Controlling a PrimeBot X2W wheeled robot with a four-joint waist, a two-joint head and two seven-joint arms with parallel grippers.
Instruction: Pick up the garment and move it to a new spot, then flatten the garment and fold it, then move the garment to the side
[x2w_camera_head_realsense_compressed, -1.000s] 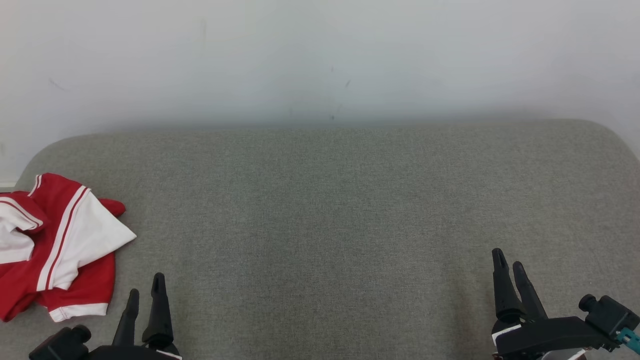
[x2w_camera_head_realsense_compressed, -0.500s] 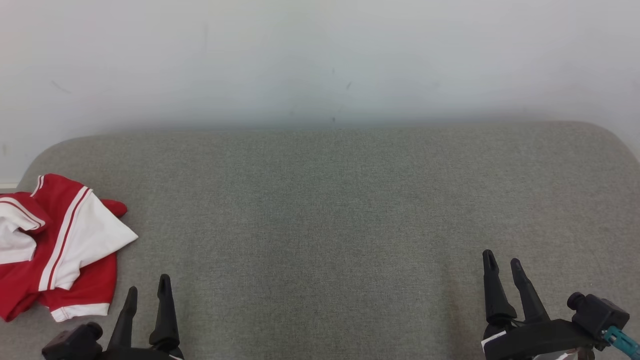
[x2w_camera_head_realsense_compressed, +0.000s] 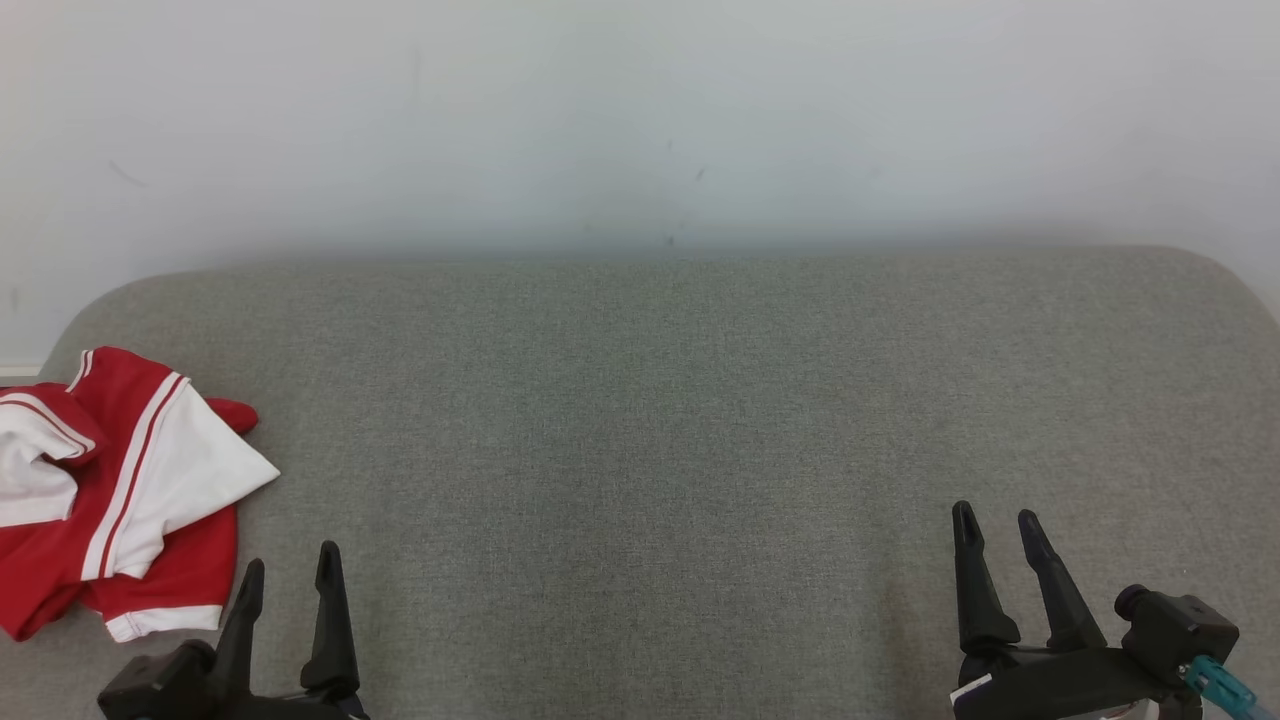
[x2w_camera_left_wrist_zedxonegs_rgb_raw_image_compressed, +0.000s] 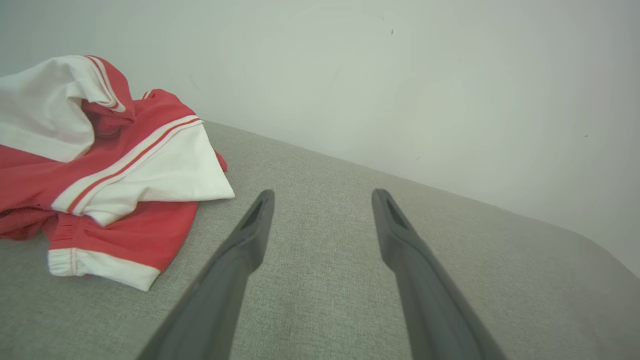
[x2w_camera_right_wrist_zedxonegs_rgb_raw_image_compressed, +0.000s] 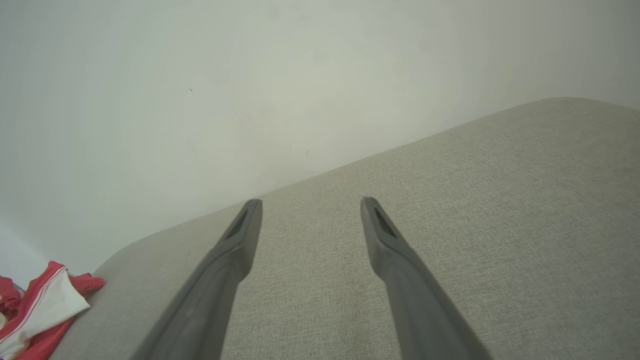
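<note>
Over at nine o'clock on the grey cushion (x2w_camera_head_realsense_compressed: 640, 420) lies the crumpled garment (x2w_camera_head_realsense_compressed: 120, 490). Left gripper (x2w_camera_head_realsense_compressed: 288, 557) and right gripper (x2w_camera_head_realsense_compressed: 995, 512) hover empty, jaws wide open. Pickup's next I'd say, so left should reach over.

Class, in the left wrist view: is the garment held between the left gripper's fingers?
No, the red-and-white garment lies crumpled on the grey cushion, beside the open left gripper.

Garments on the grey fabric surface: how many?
1: a crumpled red-and-white garment at the left end of the grey fabric surface, beside the left gripper. Its folds could hide another.
</note>
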